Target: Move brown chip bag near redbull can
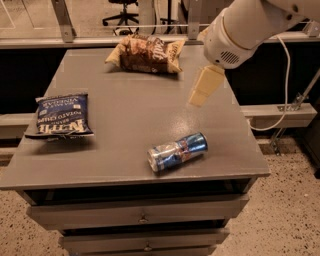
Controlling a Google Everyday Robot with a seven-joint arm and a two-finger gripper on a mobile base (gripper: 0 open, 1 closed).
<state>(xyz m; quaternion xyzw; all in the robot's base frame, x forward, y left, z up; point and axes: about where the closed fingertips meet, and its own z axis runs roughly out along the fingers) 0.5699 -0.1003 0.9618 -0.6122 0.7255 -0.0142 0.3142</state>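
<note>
The brown chip bag (147,54) lies at the far edge of the grey table (125,105), slightly right of centre. The redbull can (177,151) lies on its side near the front right of the table, well apart from the bag. My gripper (201,92) hangs from the white arm (245,27) above the right part of the table, to the right of and nearer than the brown bag, and above and behind the can. It touches neither and holds nothing that shows.
A dark blue chip bag (62,115) lies at the table's left side. Drawers (142,217) sit under the tabletop. A rail (280,112) and a white cable (287,75) run to the right. An office chair (120,6) stands behind.
</note>
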